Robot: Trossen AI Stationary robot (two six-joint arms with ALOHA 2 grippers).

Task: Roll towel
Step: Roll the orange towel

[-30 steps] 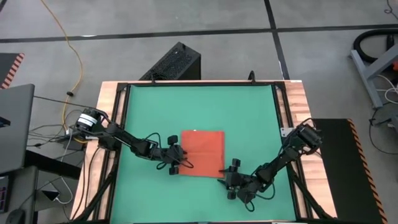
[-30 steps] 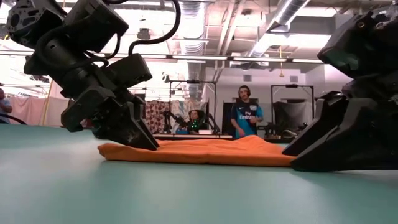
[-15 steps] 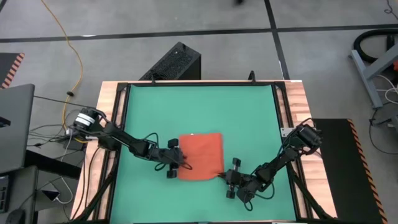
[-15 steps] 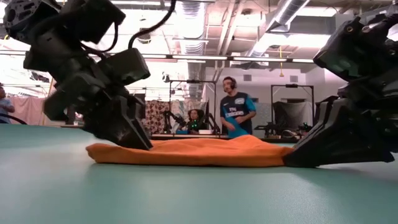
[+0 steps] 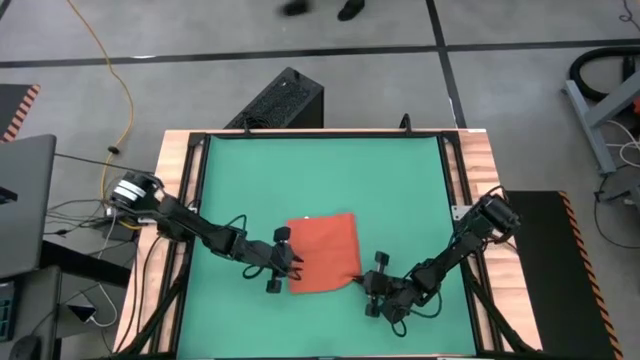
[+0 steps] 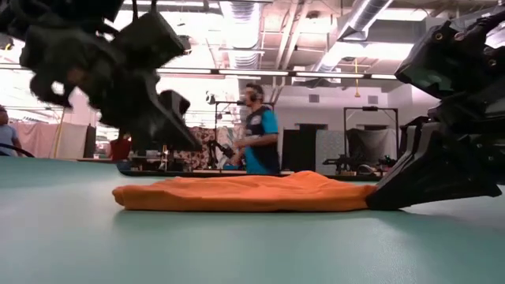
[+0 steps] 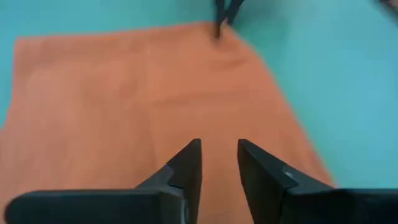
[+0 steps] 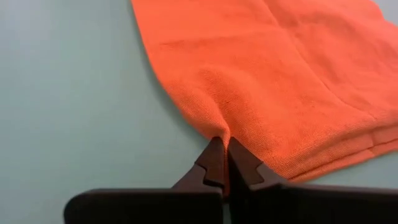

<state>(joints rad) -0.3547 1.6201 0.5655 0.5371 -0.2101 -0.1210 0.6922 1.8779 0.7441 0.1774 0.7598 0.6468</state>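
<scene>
**Right gripper pinched the towel's near corner while the left hung over its other edge**

The towel (image 5: 324, 252) lay folded flat on the green table (image 5: 320, 170), toward the near side and about midway between the two arms, its outline slightly skewed. A small pale speck sat at its far edge in the high view; whether it was a tag, and whether it carried any print, could not be made out.

The right gripper (image 8: 222, 163) was down at table level on the towel's near right corner, its fingers pressed together on a small ridge of cloth — the fabric puckered up where it entered the fingertips. In the low view that gripper (image 6: 387, 197) met the end of the cloth at the table surface.

The left gripper (image 5: 284, 262) was at the towel's left edge. Its wrist view showed the two fingers (image 7: 186, 165) a narrow gap apart with nothing between them, above the orange cloth; the low view showed it lifted clear of the towel (image 6: 245, 192).

Beyond the table a person in a blue shirt (image 6: 257, 140) stood in the room — no lettering on the shirt was legible
</scene>
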